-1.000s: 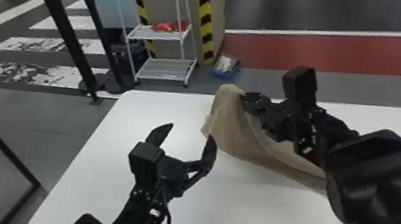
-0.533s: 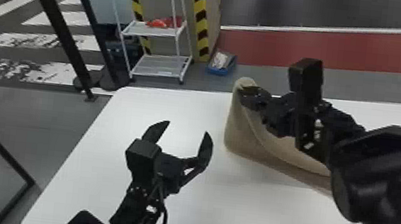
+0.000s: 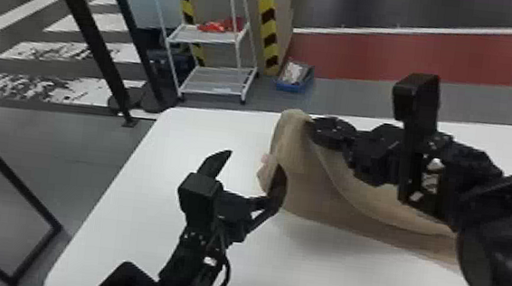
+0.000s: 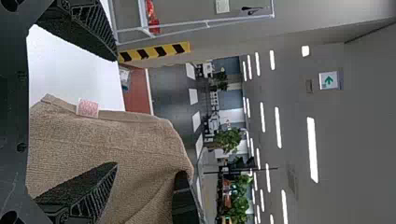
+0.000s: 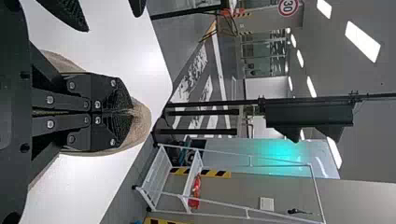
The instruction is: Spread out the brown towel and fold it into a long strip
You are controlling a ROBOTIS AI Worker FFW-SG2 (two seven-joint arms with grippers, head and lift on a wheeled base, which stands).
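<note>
In the head view my right gripper [image 3: 316,126] holds up the brown towel [image 3: 314,187] by its upper corner, and the cloth drapes down to the right along the table. My left gripper [image 3: 250,164] stands open, one finger against the towel's left edge near a small tag. In the left wrist view the towel [image 4: 126,144] with its pale tag lies by one finger of my left gripper [image 4: 112,112]. From the right wrist, the closed fingers of my right gripper [image 5: 130,112] pinch the towel [image 5: 143,121].
The white table [image 3: 125,213] extends around the towel and under both arms. Beyond its far edge stand a white shelf cart [image 3: 216,81] and a blue bin [image 3: 293,78] on the floor. Black posts [image 3: 97,46] rise at the left.
The right gripper has moved with the towel since half a second ago. The towel's edge and tag now meet the left gripper's finger.
</note>
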